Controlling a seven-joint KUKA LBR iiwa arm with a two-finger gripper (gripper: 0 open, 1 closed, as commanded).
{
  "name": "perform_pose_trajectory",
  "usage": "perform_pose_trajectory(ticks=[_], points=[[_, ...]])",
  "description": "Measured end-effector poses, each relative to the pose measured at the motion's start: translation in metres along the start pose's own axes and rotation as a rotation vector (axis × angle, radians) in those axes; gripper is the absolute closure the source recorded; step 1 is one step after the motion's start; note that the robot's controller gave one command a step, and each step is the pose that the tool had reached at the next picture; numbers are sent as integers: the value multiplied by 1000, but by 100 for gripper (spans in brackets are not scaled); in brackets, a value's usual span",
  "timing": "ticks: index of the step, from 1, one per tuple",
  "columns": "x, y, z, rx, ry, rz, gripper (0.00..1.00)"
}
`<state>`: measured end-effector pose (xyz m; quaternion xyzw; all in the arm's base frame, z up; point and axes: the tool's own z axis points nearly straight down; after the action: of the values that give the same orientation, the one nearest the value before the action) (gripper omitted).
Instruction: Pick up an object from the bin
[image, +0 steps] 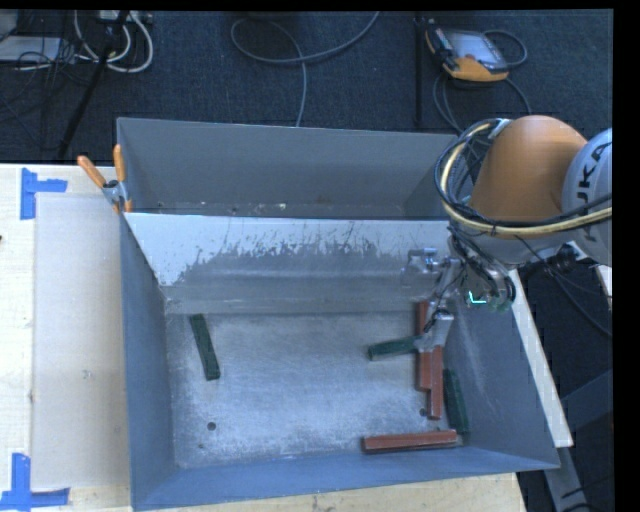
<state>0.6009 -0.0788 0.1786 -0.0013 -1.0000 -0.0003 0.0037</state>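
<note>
Hanging my gripper (438, 318) over the far end of the red-brown stick (432, 385) by the bin's (300, 170) right wall; its long axis runs toward the near wall. Grip state: can't tell.

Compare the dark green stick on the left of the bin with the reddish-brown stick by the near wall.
The green stick is dark green, the brown stick reddish-brown. The green stick runs roughly front to back; the brown stick lies crosswise along the near wall. The green stick lies alone; the brown stick ends beside other sticks at right. Both are slim, straight, flat on the bin floor.
</note>
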Motion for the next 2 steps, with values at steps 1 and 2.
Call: perform_pose_trajectory(ticks=[1, 2], points=[[9, 28, 109, -1, -1, -203, 0], [7, 27, 105, 1, -7, -205, 100]])
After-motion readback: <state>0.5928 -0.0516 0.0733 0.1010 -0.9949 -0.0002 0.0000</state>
